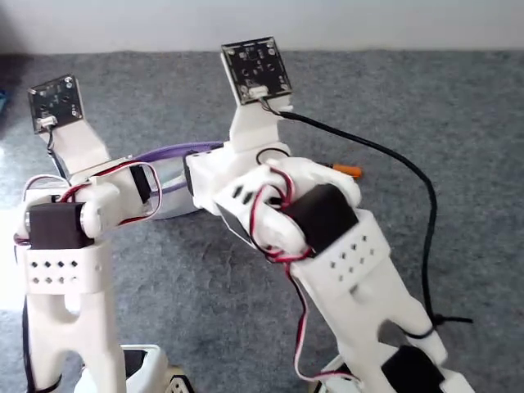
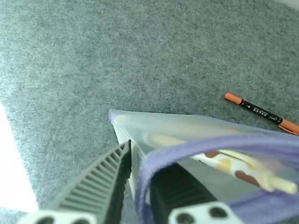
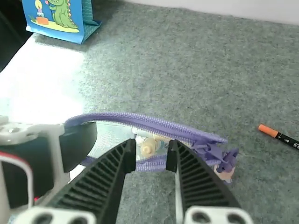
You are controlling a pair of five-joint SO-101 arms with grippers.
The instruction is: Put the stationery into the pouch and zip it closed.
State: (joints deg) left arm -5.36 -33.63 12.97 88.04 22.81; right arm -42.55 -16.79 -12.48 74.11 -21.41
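The translucent pouch (image 2: 187, 135) with a purple zipper rim (image 3: 140, 122) lies on the grey carpet between the two arms (image 1: 176, 160). My left gripper (image 2: 135, 161) is shut on one end of its rim and holds the mouth apart. Inside lies a cream pen with brown patches (image 2: 233, 168). My right gripper (image 3: 150, 148) hovers open just over the mouth, with a cream pen end (image 3: 148, 147) showing between its fingers without touching them. The zipper pull (image 3: 225, 156) sits at the pouch's far end. An orange-capped black pen (image 2: 259, 112) lies on the carpet beyond the pouch (image 1: 347, 170).
A blue gift bag with a dinosaur picture (image 3: 63, 16) stands at the carpet's far corner. A bright white patch of glare lies on the carpet on that side. A black cable (image 1: 393, 160) runs from the right arm across the carpet.
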